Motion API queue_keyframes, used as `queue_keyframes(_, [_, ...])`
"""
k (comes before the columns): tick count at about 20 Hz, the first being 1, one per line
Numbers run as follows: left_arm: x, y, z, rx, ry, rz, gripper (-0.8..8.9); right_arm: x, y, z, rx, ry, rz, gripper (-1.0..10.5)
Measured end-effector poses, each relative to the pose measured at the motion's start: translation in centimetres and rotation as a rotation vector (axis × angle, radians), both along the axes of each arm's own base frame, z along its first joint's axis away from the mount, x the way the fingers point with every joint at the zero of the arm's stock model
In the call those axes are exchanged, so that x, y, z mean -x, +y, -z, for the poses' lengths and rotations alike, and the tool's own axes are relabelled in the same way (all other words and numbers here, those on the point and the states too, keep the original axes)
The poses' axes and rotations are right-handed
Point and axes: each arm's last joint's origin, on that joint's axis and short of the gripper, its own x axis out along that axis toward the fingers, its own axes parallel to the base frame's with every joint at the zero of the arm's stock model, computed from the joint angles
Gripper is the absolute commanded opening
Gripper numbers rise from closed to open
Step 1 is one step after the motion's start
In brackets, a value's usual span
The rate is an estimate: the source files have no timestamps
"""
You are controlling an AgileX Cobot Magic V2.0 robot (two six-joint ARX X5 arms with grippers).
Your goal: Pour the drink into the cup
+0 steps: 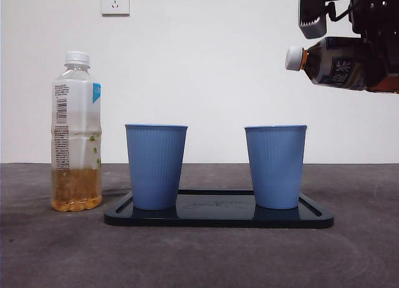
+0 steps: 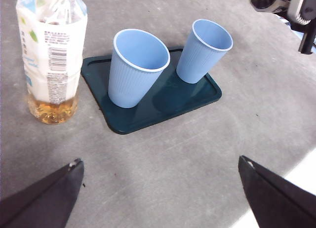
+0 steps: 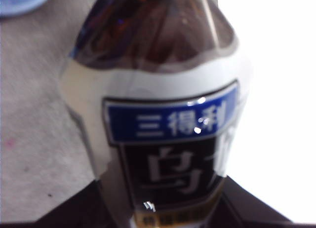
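The right gripper is raised at the upper right of the front view, closed on a dark drink bottle. The bottle lies close to horizontal, with its white cap pointing left and still fitted. The cap sits above and slightly right of the right cup, well clear of the cup's rim. In the right wrist view the bottle fills the frame between the two black jaws; the label carries a blue band over a black panel.

Two blue ribbed cups stand upright on a dark tray resting on the grey tabletop. The left cup and the right cup are set apart, one toward each end of the tray. From the left wrist view, both cups appear empty.

A clear bottle stands upright on the tabletop to the left of the tray, capped, with amber liquid in its lower part.

The left gripper hangs above the near tabletop with its jaws spread wide, holding nothing.
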Motion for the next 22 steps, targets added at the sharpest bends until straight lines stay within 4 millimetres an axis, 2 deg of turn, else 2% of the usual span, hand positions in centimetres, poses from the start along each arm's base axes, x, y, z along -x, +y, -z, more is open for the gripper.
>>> queue_keyframes(8, [0.0,-0.1,0.0,0.0,0.0,0.007,5.01,-0.6,0.8,0.9,0.142,0.03,-0.033,1.0])
queue_keyframes(22, [0.0,-0.1,0.0,0.0,0.0,0.013,5.01,-1.1,1.3,1.9,0.245,0.082,-0.07,1.0])
